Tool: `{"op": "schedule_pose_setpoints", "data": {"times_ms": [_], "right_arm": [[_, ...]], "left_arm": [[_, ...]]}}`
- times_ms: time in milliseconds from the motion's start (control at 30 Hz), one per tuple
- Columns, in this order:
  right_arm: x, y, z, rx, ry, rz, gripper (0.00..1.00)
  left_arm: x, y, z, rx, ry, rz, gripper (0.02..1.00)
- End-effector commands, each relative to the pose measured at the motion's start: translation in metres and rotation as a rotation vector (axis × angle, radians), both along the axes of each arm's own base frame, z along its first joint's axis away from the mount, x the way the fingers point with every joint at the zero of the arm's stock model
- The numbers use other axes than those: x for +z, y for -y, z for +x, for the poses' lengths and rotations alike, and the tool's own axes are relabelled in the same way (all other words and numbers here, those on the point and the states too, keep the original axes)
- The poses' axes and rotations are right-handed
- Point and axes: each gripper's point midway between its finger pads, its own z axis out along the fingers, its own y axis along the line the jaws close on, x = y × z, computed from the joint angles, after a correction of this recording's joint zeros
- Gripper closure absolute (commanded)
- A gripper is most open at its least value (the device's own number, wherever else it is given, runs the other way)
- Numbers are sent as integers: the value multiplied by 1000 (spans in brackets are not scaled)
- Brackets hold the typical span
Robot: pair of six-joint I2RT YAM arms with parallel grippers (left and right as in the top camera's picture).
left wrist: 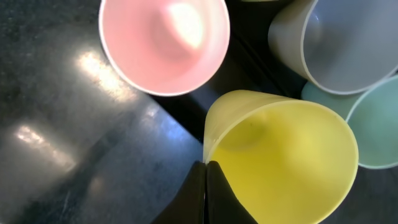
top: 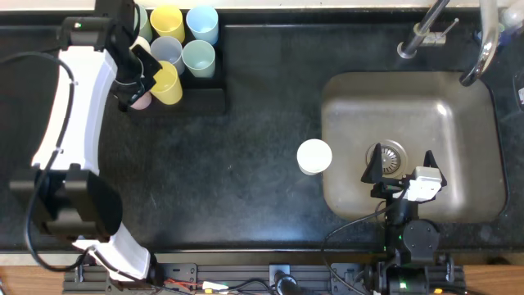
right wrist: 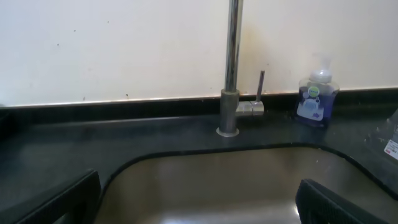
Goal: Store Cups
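Dark worktop (top: 246,205): left hand (left wrist: 206,171) pinches yellow plastic cup (left wrist: 286,162) rim, just beside pink plastic cup (left wrist: 165,43) on black tray (top: 209,100). Placing step, likely; next: lower, release. Right hand (top: 400,161) wide.

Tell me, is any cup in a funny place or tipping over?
Yes. One white cup sits alone on the counter beside the sink, far from the tray holding the others. The yellow cup in the left gripper leans sideways.

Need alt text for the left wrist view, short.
The left gripper is shut on the rim of a yellow cup. A pink cup, a grey cup and a green cup sit close by, over a dark countertop.
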Motion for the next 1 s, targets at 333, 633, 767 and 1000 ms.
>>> {"op": "schedule_pose_setpoints", "data": {"times_ms": [333,633,767,1000], "right_arm": [[-3,0,0,3,0,0,5],[-3,0,0,3,0,0,5],[-3,0,0,3,0,0,3],[-3,0,0,3,0,0,3]], "left_arm": [[-21,-12,14,32,-9,32,982],[-32,-21,18,53,-22,36,982],[-36,-21,23,53,-14,36,982],[-39,-21,27,52,-8,36,982]]}}
